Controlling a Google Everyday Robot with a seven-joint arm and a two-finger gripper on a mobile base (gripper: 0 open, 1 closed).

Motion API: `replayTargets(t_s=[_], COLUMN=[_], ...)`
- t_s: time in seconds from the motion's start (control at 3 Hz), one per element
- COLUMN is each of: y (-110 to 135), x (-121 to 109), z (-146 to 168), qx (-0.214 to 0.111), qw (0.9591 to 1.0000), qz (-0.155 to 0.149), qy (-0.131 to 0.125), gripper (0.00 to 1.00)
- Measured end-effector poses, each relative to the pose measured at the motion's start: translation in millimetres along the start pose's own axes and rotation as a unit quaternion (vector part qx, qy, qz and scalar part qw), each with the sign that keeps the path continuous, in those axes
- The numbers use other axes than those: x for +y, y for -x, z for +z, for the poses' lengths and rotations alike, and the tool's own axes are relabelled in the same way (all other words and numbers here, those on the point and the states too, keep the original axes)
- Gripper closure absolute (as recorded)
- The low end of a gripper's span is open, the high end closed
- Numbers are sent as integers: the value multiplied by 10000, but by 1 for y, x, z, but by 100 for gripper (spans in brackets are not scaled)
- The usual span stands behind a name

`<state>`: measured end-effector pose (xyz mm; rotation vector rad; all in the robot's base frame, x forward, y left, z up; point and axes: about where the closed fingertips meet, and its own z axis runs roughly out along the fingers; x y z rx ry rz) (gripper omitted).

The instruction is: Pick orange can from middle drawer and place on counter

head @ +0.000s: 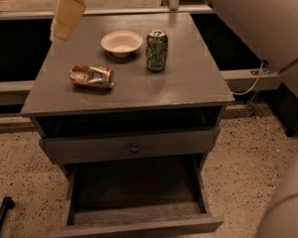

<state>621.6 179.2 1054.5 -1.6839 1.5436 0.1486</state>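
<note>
The orange can lies on its side on the counter, at the left front, free of any hold. My gripper hangs above the counter's far left corner, well apart from the can, open and empty. Its cream fingers point down. The middle drawer is pulled out below, and its dark floor holds nothing.
A green can stands upright at mid-counter next to a white bowl. A shut drawer front with a round knob sits above the open drawer. My arm fills the top right. A cable hangs at the right.
</note>
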Motion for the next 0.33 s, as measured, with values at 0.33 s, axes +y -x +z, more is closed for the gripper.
replayTargets(t_s=[0.33], y=[4], x=[-1], z=[-7], qx=[-14], qw=[10000], qz=[-34], qy=[-51], gripper=[0])
